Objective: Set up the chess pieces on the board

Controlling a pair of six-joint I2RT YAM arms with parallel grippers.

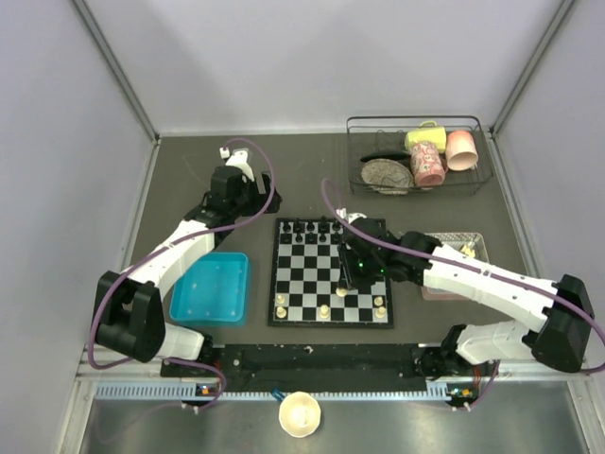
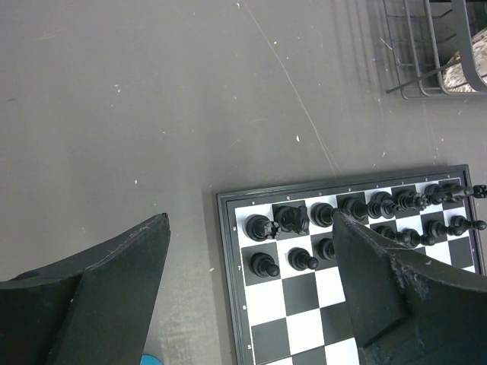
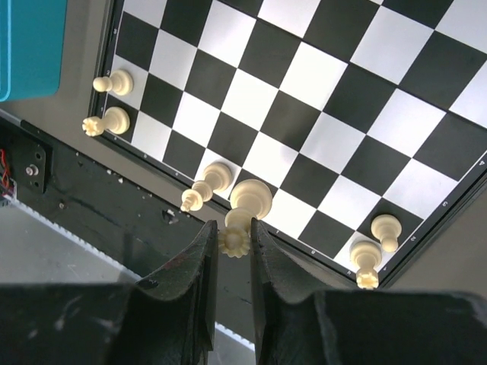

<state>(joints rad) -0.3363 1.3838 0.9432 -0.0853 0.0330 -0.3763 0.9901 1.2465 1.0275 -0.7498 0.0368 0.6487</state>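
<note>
The board [image 1: 304,274] lies in the middle of the table, with black pieces [image 1: 317,230] in its two far rows. Cream chess pieces [image 1: 324,310] stand on its near rows: two at the near left corner [image 3: 108,120], one bishop-like piece [image 3: 207,185] and two at the near right corner [image 3: 367,255]. My right gripper [image 3: 234,242] is shut on the crowned head of a cream queen [image 3: 251,199] over the near row; it also shows from above [image 1: 344,281]. My left gripper [image 2: 251,222] is wide open and empty, hovering over the board's far left corner [image 2: 228,205].
A blue tray [image 1: 210,288] lies left of the board. A wire basket [image 1: 419,156] with cups and a plate stands at the back right. A pinkish-grey tray [image 1: 460,244] is partly hidden under the right arm. A cream cup [image 1: 300,413] sits below the black rail [image 1: 312,357].
</note>
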